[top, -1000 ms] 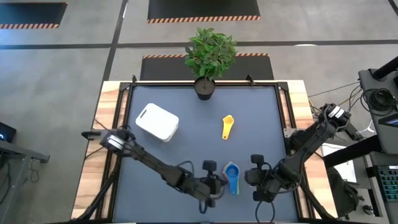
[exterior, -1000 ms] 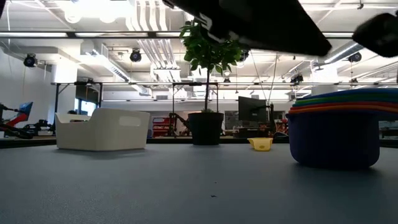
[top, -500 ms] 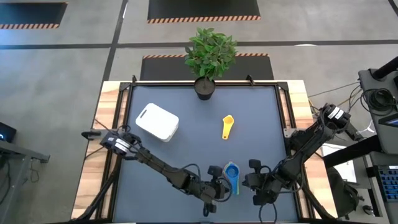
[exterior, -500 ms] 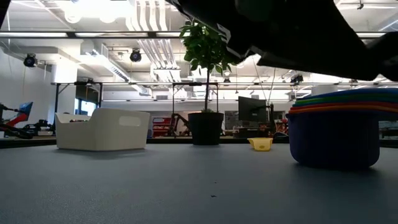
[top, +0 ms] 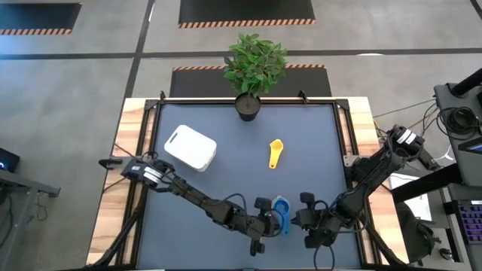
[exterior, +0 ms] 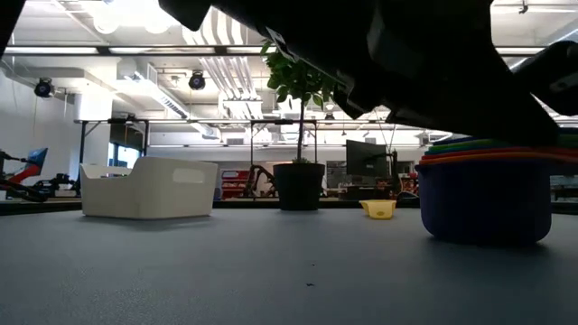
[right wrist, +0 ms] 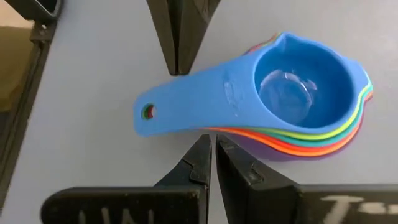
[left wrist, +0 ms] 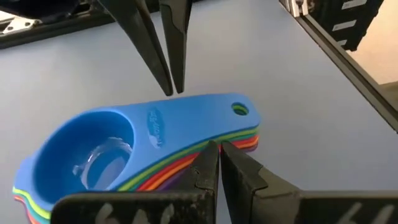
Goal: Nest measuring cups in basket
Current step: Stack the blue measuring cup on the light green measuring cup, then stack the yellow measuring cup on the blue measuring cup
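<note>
Several cups nested: I see a stack of measuring cups (left wrist: 143, 146) with the blue cup (right wrist: 273, 93) on top, and green, yellow, orange, red and purple rims showing beneath it.
Stack location: it sits on the table (top: 226, 181) near the front edge, between my two grippers, well apart from the basket (top: 190, 147).
Stray piece: one yellow cup (top: 276, 153) lies alone mid-table, not yet in the stack.
Left gripper (left wrist: 217, 152): its fingers are pressed nearly together, tips right at the fanned handle ends; I judge it is not gripping anything, though the tips hide the contact.
Right gripper (right wrist: 208, 149): clenched too, tips just beside the blue handle on the opposite side, holding nothing.
Handling: thin moulded plastic, so I expect it light, stiff and rather slick; the stack will slide on the table at a nudge.
Loose fit: cups only rest inside one another, so a tilt could shed the lower ones.
Where I'd hold: across the bundled handles, squeezing all layers together, close to the bowls rather than at the hole end.
Needed first: whichever gripper takes it must spread its fingers.
Backdrop: potted plant (top: 254, 68) at the far edge, clear of the work.
</note>
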Tool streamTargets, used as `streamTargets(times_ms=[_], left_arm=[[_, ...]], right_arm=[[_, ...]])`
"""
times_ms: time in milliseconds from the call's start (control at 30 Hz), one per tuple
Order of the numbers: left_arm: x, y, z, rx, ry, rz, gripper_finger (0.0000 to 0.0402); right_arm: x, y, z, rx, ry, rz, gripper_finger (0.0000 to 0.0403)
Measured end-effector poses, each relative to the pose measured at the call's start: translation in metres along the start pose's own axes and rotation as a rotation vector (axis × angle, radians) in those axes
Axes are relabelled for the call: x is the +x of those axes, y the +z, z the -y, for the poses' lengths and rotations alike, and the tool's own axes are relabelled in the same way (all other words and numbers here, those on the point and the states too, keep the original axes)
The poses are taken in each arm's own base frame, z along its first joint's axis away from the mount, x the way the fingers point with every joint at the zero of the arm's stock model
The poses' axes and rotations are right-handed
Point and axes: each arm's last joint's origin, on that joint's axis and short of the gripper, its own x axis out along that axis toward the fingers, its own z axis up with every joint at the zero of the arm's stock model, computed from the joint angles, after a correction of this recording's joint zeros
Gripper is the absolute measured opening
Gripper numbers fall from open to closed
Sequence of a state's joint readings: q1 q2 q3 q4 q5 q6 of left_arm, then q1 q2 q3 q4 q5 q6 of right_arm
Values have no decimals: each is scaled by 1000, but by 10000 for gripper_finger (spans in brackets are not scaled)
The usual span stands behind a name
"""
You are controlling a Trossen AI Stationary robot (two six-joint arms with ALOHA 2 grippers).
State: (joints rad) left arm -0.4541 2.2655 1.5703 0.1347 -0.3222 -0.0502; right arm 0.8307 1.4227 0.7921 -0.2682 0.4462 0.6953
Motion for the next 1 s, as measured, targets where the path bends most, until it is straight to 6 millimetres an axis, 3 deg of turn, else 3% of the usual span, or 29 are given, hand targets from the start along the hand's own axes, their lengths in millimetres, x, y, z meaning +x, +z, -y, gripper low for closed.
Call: streamTargets(times_ms=[300,400,700,867,1000], left_arm=[[-1,0,0,15,2,-9,0],[-10,4,-1,67,30,-44,0],[-68,35,-18,273,71,-124,0],[-106,43,-34,302,81,-65,0],[-131,37,-52,295,129,-36,0]], right_arm=[[-2,2,0,-7,4,15,13],[-10,10,-1,-3,19,15,13],[-45,35,13,0,-71,23,13],[-49,48,32,69,-128,44,13],[-41,58,52,137,-187,39,13]])
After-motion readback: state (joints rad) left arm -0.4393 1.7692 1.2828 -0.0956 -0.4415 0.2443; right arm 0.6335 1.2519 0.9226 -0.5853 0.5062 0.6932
